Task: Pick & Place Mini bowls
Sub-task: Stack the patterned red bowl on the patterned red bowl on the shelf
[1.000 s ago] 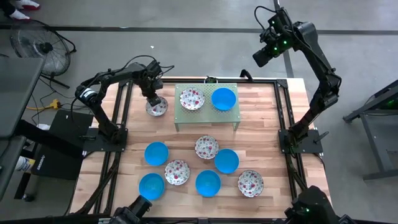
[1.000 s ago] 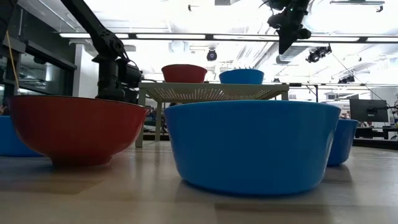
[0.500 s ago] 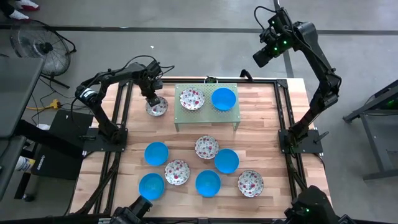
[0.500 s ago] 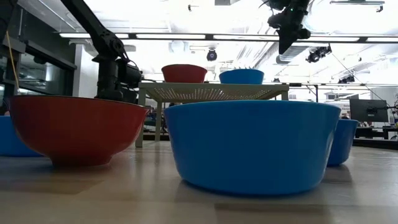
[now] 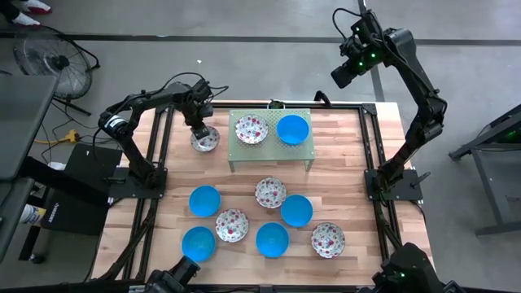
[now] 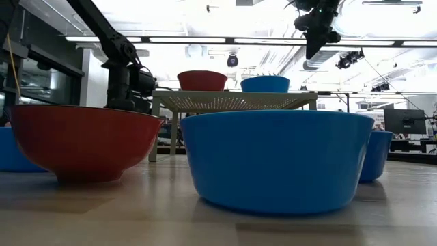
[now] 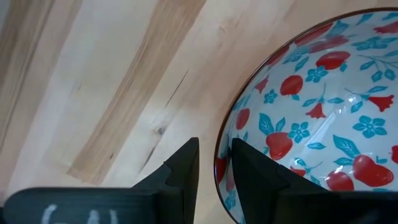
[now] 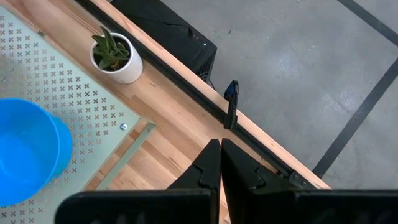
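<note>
Left wrist view, left pincer [image 7: 214, 165] astride floral bowl [image 7: 323, 112] rim, one finger inside, one outside.

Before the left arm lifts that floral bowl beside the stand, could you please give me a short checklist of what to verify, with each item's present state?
1. Left gripper astride the rim of the floral bowl: ok, one finger outside, one inside.
2. Grip firm enough to lift: not yet.
3. Bowl resting on the table, beside the green stand: ok.
4. Free space on the stand: no room for another bowl; it carries one floral bowl on top and one blue bowl on top.
5. Right gripper out of the way: ok, shut, raised beyond the table's far right corner.
</note>
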Action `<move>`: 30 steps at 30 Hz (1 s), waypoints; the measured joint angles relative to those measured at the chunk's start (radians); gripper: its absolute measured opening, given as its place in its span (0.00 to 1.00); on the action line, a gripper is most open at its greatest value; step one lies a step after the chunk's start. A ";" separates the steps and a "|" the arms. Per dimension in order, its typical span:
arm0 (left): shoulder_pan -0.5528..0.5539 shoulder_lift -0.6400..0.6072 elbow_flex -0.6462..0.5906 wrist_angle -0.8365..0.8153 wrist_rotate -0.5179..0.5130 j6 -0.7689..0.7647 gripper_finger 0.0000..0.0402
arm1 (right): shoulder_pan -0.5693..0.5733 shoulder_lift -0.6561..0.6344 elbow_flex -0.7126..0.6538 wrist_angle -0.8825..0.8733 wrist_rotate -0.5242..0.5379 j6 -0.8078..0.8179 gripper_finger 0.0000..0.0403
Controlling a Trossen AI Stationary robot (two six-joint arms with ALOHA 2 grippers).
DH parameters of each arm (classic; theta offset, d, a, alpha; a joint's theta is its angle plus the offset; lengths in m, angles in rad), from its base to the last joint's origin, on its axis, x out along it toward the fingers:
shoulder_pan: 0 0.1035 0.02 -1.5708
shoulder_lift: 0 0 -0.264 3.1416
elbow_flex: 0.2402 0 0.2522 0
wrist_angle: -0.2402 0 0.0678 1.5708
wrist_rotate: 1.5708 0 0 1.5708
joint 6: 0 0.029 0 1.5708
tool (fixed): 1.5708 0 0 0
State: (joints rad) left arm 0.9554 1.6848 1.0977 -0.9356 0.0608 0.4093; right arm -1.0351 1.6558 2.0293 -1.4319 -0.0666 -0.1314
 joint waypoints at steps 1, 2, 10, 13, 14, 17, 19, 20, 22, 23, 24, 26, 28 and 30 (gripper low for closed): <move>0.000 0.000 0.000 0.000 0.000 0.003 0.22 | 0.000 0.000 0.000 0.000 0.000 0.000 0.00; 0.000 0.000 0.000 0.000 0.000 0.005 0.22 | 0.000 0.000 0.000 0.000 0.000 0.000 0.00; 0.000 0.000 0.000 0.019 0.075 0.005 0.22 | 0.000 0.000 0.000 0.000 -0.001 0.000 0.00; 0.000 0.000 0.000 0.020 0.084 0.007 0.22 | 0.000 0.000 0.000 0.000 -0.009 0.000 0.00; 0.000 0.000 0.000 0.020 0.084 0.009 0.22 | 0.000 0.000 0.000 0.000 -0.014 0.000 0.00; 0.000 0.000 0.000 0.021 0.082 0.008 0.22 | 0.000 0.000 0.000 0.000 -0.018 0.000 0.00; 0.000 0.000 0.000 0.021 0.081 0.009 0.22 | 0.000 0.000 0.000 0.000 -0.017 0.000 0.00; 0.000 0.000 0.000 0.022 0.076 0.012 0.22 | 0.000 0.000 0.000 0.000 -0.017 0.000 0.00; 0.000 0.000 0.000 0.026 0.054 0.013 0.22 | 0.000 0.000 0.000 0.000 -0.017 0.000 0.00; 0.000 0.000 0.000 0.029 0.052 0.013 0.22 | 0.000 0.000 0.000 0.000 -0.017 0.000 0.00; 0.000 0.000 0.000 0.030 0.050 0.013 0.22 | 0.000 0.000 0.000 0.000 -0.017 0.000 0.00; 0.000 0.000 0.000 0.038 0.052 0.013 0.22 | 0.000 0.000 0.000 0.000 -0.017 0.000 0.00; 0.000 0.000 0.000 0.039 0.055 0.013 0.22 | 0.000 0.000 0.000 0.000 -0.017 0.000 0.00; 0.000 0.003 0.000 0.039 0.062 0.023 0.22 | 0.000 0.000 0.000 0.000 -0.017 0.000 0.00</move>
State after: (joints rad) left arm 0.9553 1.6880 1.0977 -0.8970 0.1231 0.4321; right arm -1.0351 1.6558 2.0293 -1.4319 -0.0834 -0.1310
